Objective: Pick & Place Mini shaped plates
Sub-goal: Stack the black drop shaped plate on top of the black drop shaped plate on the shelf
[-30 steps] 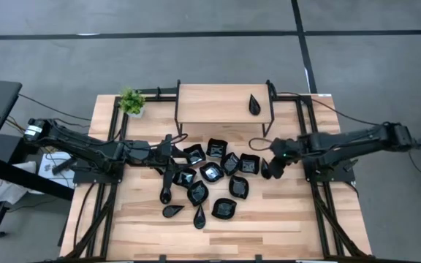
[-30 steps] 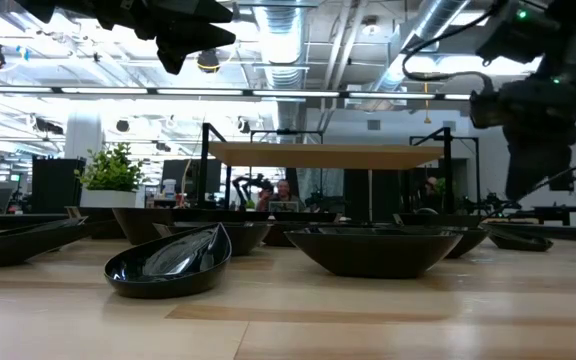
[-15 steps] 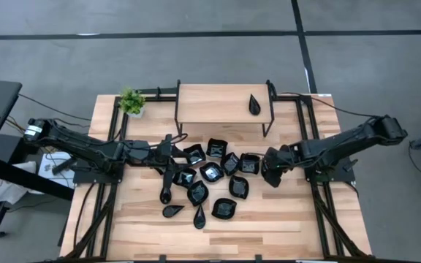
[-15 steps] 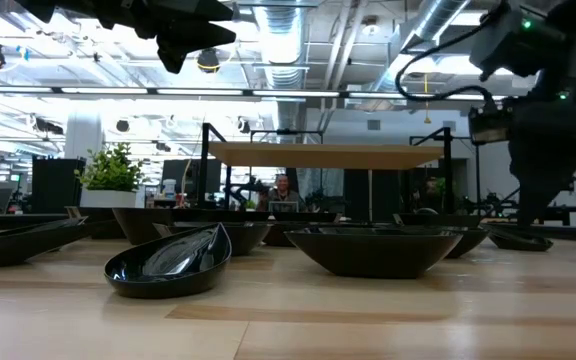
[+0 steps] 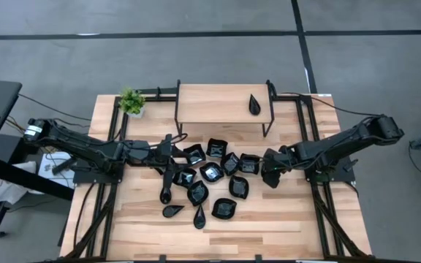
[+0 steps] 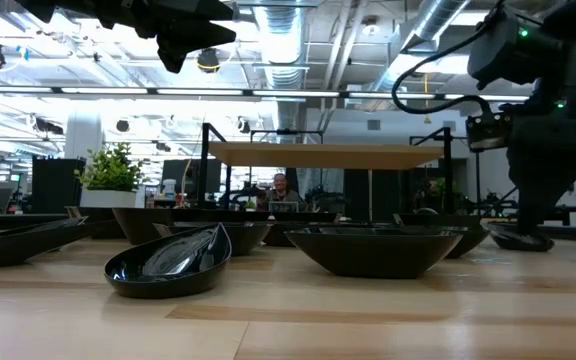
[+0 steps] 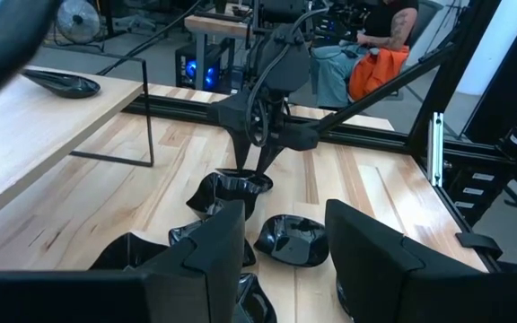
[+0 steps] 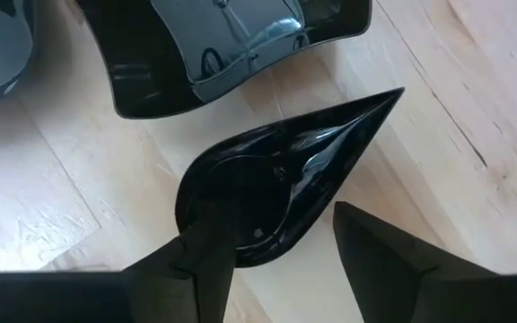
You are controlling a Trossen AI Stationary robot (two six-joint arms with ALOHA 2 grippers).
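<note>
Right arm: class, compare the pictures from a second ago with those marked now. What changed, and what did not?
The right gripper moved down to the table beside the plate cluster and opened over a teardrop plate; nothing is gripped. The left gripper, the plate on the shelf and the potted plant stayed put.

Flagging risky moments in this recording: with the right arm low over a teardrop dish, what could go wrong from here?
1. The right tool stands open, one finger over the teardrop plate's rounded end. Closing there may pinch only its glossy rim, so it could slip or flip.
2. A square plate lies close beside it; a skid or a sideways lift might knock it.
3. The left tool hovers open above the crowded pile of plates; if both arms work there, they could collide.
</note>
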